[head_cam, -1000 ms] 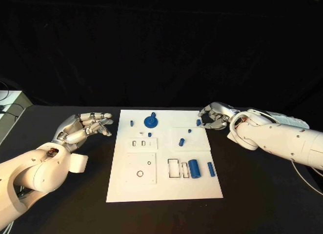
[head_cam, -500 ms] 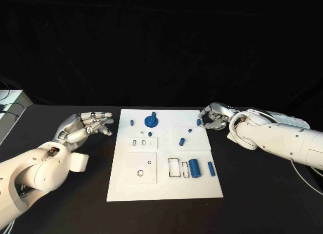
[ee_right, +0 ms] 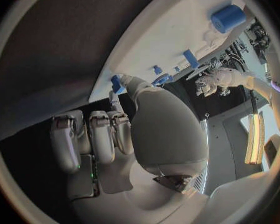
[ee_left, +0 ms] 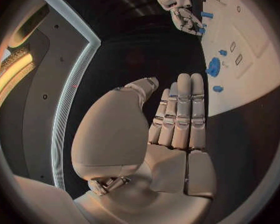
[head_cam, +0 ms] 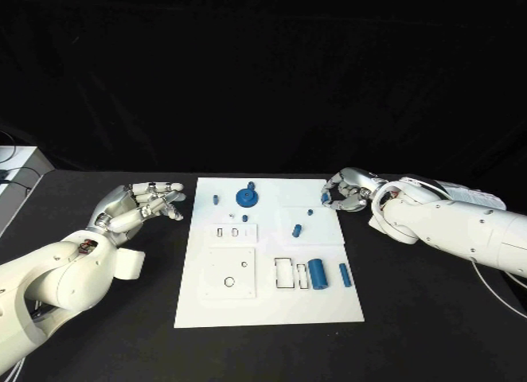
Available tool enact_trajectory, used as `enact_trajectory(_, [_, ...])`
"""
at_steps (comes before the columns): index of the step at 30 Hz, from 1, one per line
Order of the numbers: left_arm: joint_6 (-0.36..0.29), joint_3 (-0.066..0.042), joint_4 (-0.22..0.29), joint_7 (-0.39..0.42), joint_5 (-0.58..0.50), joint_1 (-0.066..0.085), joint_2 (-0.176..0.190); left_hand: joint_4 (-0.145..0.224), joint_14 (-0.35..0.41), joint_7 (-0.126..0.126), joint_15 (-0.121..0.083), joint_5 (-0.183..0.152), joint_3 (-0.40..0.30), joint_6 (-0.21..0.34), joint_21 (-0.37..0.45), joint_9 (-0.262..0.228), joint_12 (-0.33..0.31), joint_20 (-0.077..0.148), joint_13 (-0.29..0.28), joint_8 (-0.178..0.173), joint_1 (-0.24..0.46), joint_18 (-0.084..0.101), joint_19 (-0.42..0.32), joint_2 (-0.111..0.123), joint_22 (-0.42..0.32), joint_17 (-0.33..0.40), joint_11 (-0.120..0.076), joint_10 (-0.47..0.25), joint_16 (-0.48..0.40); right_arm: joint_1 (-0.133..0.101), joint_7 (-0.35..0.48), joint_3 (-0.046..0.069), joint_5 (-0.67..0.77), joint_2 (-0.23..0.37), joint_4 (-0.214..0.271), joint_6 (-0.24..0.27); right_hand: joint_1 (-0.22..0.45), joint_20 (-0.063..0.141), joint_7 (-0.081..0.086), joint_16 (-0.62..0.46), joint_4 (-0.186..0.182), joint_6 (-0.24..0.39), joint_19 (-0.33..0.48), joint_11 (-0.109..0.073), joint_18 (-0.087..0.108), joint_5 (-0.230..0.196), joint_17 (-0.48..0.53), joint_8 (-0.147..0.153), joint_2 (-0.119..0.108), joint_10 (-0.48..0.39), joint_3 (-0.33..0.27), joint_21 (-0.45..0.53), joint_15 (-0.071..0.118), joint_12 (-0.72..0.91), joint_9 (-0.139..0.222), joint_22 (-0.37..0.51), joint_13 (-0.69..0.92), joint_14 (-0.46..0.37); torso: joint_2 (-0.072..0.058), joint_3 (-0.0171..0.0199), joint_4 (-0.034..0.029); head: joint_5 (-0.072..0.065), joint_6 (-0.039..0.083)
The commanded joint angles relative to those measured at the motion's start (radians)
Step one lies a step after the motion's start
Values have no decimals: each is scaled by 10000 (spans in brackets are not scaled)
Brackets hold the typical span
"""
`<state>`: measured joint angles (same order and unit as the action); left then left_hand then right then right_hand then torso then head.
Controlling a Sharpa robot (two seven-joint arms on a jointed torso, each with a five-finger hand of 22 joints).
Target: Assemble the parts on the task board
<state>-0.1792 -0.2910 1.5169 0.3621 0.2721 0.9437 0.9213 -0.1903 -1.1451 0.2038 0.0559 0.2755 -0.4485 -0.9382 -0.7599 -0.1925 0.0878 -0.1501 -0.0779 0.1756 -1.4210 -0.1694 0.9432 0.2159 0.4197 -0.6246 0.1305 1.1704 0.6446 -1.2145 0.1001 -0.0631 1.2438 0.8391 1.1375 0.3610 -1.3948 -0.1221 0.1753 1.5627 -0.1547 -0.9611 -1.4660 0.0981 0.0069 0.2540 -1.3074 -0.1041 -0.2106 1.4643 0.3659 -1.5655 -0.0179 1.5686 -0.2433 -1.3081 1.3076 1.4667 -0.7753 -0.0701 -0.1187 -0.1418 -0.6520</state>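
Note:
The white task board (head_cam: 269, 306) lies in the middle of the black table. On it are a blue gear (head_cam: 247, 195), a blue cylinder (head_cam: 318, 274), a blue bar (head_cam: 345, 275) and several small blue pegs, one at mid board (head_cam: 296, 231). My right hand (head_cam: 351, 192) sits at the board's far right edge, fingers curled. Its thumb and a finger pinch a small blue peg (head_cam: 325, 199), which the right wrist view shows at the thumb tip (ee_right: 117, 84). My left hand (head_cam: 141, 206) hovers left of the board, holding nothing; its fingers (ee_left: 180, 109) lie straight and together.
Rectangular slots (head_cam: 291, 273) lie beside the cylinder, and a square panel with a small ring (head_cam: 230, 274) is on the board's left half. A pale box (head_cam: 4, 187) stands at the table's left edge. Bare black table surrounds the board.
The left hand has stayed still beside the board's edge. The right hand stays at the small blue peg with almost no movement.

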Motion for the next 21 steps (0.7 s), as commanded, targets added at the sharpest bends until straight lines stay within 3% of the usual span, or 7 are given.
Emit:
enact_trajectory(1, [119,-9,14,83,-4,-1,-21,44,27,-12,-19,-46,-25,-4,-54,-11,-37,-2,16,-53,78,-128,-82,-16,14,12,-3,-95,8,13,-5,-4,97,-23,7,-212,54,92,-22,12,-49,-90,-1048,-75,-69,-33,-2314,-72,105,1065,54,-53,84,22,9,-2627,2632,968,-3,0,8,8,-7])
enact_trajectory(6, [118,-9,8,76,-2,-1,-23,44,27,-12,-19,-46,-25,-4,-54,-11,-37,-2,16,-53,78,-128,-82,-16,14,12,-3,-95,8,13,13,-4,71,-35,1,-204,90,123,-74,13,-98,-226,-1048,-118,-69,-11,-2319,-141,210,1065,153,-53,115,22,4,-2627,2632,969,0,5,7,8,-8])
enact_trajectory(16, [122,-9,0,62,0,-1,-24,59,28,-7,-17,-44,-40,-2,-65,-14,-41,-3,19,-54,62,-128,-82,-31,18,13,1,-108,13,13,94,-4,59,-62,0,49,57,326,-426,14,-53,-976,-1048,-431,-69,-55,-2334,-698,582,1065,554,-53,349,22,-164,-2627,2632,973,-2,3,6,4,-8])
enact_trajectory(21, [123,-9,-10,57,1,-1,-26,59,28,-7,-17,-44,-40,-2,-65,-14,-41,-3,19,-54,62,-128,-82,-31,18,13,1,-108,13,13,144,-4,58,-68,52,760,110,464,-579,20,23,-1077,-1048,-578,-69,-679,-2368,-1006,755,1065,787,-53,479,22,-330,-2627,2632,982,7,-3,1,-1,-19])
